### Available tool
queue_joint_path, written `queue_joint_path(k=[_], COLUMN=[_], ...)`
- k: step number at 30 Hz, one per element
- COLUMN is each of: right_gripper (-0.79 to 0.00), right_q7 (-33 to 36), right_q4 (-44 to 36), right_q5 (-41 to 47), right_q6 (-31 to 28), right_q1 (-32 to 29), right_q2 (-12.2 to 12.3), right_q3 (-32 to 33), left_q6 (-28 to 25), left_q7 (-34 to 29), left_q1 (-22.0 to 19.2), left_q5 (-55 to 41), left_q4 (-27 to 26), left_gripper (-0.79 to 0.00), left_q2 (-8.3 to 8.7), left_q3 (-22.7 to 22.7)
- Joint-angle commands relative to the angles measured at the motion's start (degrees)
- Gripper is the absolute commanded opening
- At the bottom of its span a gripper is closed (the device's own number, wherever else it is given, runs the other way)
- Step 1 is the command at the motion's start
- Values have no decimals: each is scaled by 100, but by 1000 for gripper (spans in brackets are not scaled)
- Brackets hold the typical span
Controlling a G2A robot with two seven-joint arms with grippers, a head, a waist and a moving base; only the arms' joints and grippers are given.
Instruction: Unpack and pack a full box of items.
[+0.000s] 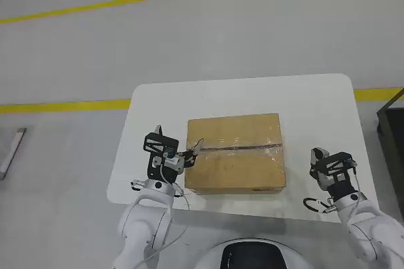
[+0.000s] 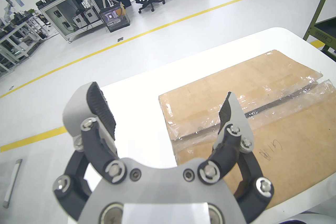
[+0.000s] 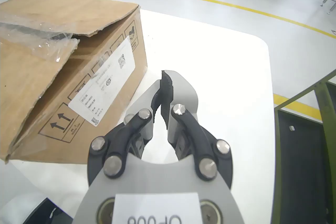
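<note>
Left claw [image 2: 164, 104]: jaws wide apart, nothing between them. One finger [image 2: 231, 114] hangs over the short end of the cardboard box [image 2: 262, 109], right by the taped centre seam; cannot tell whether it touches. The other finger is off the box, over bare white table [image 2: 136, 88]. Ahead of this claw the clear tape [image 2: 283, 93] runs along the seam across the closed top flaps, with a dark slit showing under it. Further out, off the table, a grey bar [image 2: 11, 183] lies on the floor.

Right claw [image 3: 164, 79]: jaws pressed together, holding nothing. It is above the table at the box's opposite end, near the box but apart from it. The box side facing this claw carries a white label [image 3: 102, 80] and printed arrows. At this end the top flaps are ragged and sit a little raised, crumpled tape on them. On the claw's other side, past the table edge, a green frame cart [image 3: 302, 146].

Box sits about mid-table, between the two claws.
</note>
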Motion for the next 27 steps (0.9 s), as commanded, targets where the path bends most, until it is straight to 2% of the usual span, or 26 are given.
queue_joint_path(k=[1, 5, 9, 11, 27], right_gripper=[-785, -785, -785, -785, -785], right_q7=[7, -37, -100, -47, 81], right_q4=[-30, -58, 7, 38, 367], right_q5=[-6, 48, 723, 500, 539], right_q6=[-31, -23, -375, -524, -853], right_q1=[-35, -64, 20, 81, 608], right_q2=[2, -7, -33, -19, -63], right_q3=[40, 33, -101, -136, -725], left_q6=[0, 0, 0, 0, 0], left_q7=[0, 0, 0, 0, 0], left_q1=[0, 0, 0, 0, 0], left_q5=[0, 0, 0, 0, 0], left_q4=[0, 0, 0, 0, 0], left_gripper=[0, 0, 0, 0, 0], left_q2=[0, 0, 0, 0, 0], left_q3=[0, 0, 0, 0, 0])
